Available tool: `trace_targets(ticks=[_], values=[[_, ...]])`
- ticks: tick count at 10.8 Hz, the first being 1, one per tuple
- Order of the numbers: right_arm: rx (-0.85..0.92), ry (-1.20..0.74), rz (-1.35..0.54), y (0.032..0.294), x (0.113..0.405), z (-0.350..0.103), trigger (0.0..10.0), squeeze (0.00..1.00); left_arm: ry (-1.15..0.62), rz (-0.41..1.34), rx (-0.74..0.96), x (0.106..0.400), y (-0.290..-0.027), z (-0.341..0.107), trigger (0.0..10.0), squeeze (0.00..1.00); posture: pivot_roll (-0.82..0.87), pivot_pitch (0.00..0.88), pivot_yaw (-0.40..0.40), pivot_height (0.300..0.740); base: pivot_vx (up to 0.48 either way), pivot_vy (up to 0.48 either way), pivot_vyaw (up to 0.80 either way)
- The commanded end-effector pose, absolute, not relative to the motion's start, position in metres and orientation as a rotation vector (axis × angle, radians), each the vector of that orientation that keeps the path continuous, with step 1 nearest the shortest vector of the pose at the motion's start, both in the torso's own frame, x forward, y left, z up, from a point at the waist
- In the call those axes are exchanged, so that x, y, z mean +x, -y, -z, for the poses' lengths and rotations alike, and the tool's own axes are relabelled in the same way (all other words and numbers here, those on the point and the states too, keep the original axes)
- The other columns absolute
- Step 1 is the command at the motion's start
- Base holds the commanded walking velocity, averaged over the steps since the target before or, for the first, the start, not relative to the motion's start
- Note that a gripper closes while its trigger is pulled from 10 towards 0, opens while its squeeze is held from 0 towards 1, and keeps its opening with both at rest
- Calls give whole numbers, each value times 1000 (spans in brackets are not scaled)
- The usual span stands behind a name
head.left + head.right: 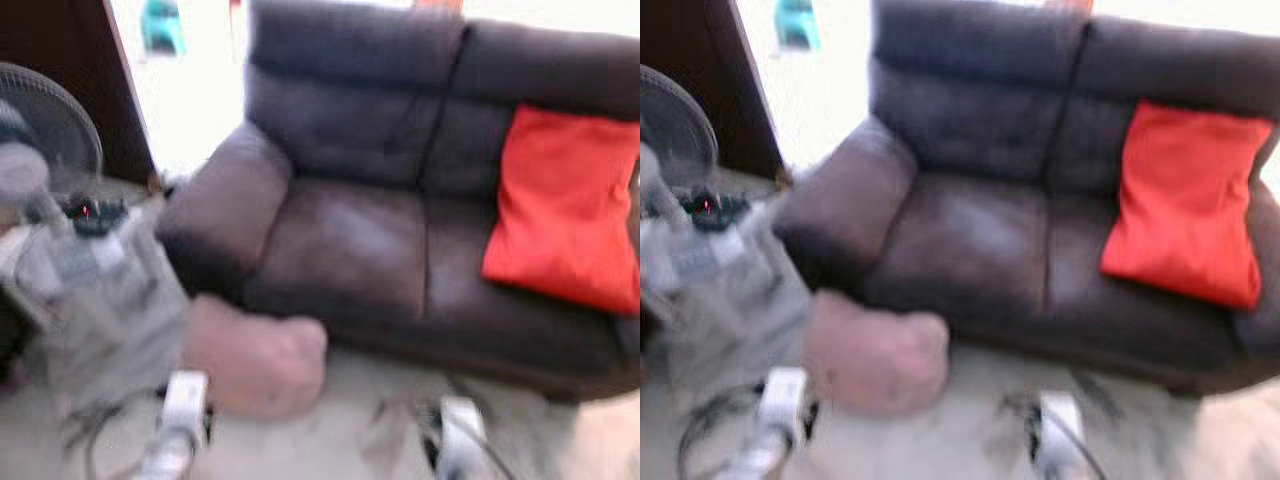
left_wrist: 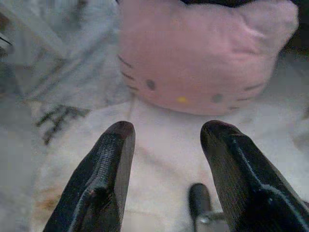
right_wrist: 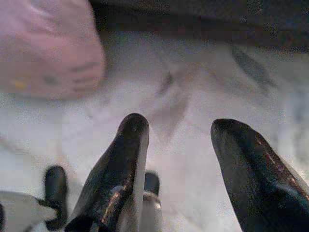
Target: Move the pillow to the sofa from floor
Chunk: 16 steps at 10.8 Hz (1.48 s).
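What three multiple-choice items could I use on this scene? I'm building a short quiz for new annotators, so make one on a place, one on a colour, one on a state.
1. Where is the pink pillow?
A. On the floor by the sofa's front
B. On the sofa seat
C. On the fan

2. What colour is the cushion on the sofa?
A. Blue
B. Red
C. White

3. How is the left gripper?
A. Shut on the pillow
B. Open, short of the pillow
C. Shut on the cushion

Answers:
1 A: the pillow lies on the pale floor below the seat edge.
2 B: a red cushion leans on the backrest.
3 B: in the left wrist view its fingers stand apart with floor between them and the pillow ahead.
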State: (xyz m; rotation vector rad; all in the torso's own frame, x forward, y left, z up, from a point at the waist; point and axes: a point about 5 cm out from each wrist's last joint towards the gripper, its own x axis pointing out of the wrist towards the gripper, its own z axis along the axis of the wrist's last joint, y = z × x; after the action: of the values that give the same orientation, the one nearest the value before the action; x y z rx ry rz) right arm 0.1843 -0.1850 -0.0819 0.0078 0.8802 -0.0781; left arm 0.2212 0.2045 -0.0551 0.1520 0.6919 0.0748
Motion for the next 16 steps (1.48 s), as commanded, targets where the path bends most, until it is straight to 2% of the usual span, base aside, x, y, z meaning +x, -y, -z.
trace_targets(ticks=[1,7,16], values=[[12,-892,111,194,179,83,10000,0,-720,-38,159,217,-195,60,10000,0,84,0,-61,740,0,360,0],[26,-895,112,195,183,82,10000,0,-723,-68,149,214,-200,61,10000,0,91,38,-58,740,0,358,0],[33,-889,124,197,182,82,10000,0,-718,-68,139,216,-197,60,10000,0,91,51,-60,740,0,360,0]])
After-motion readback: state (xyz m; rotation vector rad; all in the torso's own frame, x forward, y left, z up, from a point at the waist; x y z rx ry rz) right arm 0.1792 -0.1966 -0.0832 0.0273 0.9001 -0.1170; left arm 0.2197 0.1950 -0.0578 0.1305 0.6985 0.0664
